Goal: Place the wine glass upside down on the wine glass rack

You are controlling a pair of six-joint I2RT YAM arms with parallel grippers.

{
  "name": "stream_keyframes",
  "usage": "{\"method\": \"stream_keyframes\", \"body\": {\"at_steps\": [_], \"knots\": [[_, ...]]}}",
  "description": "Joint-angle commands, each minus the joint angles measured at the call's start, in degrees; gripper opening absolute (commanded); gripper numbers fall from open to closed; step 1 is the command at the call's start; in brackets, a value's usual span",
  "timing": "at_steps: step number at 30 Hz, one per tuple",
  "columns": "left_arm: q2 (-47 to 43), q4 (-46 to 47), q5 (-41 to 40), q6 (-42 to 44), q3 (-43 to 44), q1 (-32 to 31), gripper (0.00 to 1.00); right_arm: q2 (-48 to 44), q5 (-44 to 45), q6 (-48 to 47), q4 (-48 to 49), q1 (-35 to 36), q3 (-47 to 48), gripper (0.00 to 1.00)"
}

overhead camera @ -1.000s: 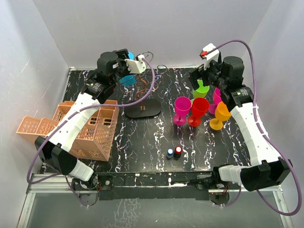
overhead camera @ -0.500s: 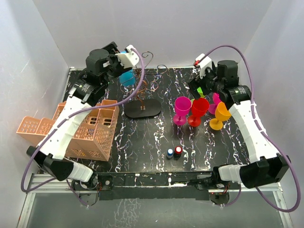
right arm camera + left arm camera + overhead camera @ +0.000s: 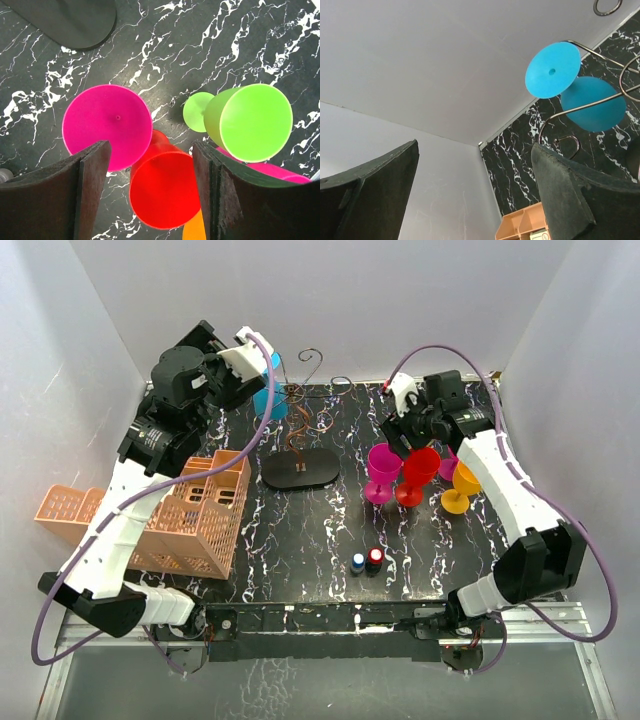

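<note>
Hanging upside down on the wine glass rack (image 3: 300, 472), the blue wine glass (image 3: 592, 105) has its round foot on top of a curled wire arm and its bowl below it, at the far left part of the bench (image 3: 300, 530). The fingers of the left gripper (image 3: 474, 150) stand wide apart and hold nothing; the blue glass is well apart from them in the left wrist view.

The other glasses stand in a tight group on the right side of the bench. The right gripper (image 3: 151, 145) hangs above them with its fingers apart, one on each side of the red wine glass (image 3: 160, 195), and I judge that they are not closed on it. The magenta wine glass (image 3: 107, 125) is just beside the red one on one side and the green wine glass (image 3: 250, 122) on the other; the orange wine glass (image 3: 465, 480) is near too.

These glasses look like coloured plastic, so I expect them to be light, stiff and not easy to break, but smooth and a little slippery. The bowl gets narrower toward the stem, so a grip can slide. I think the best place to take hold is around the bowl, because the stem and foot must stay free to go into the wire arm. The near neighbours may be pushed over.
</note>
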Motion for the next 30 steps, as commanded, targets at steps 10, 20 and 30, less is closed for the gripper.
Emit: {"method": "stream_keyframes", "body": {"at_steps": [10,20,30], "knots": [[-1.4,-1.3,-1.5,0.0,-0.9,0.3,0.97,7.5,3.6,-2.2,-0.9,2.8,4.4,0.51],[-1.3,-1.8,-0.7,-0.9,-1.7,0.3,0.97,10.3,2.5,-3.3,-0.9,3.1,3.1,0.31],[-1.9,-1.0,0.2,-7.3,-2.3,1.1,0.97,9.1,-0.5,-3.8,0.2,2.9,6.5,0.08]]}}
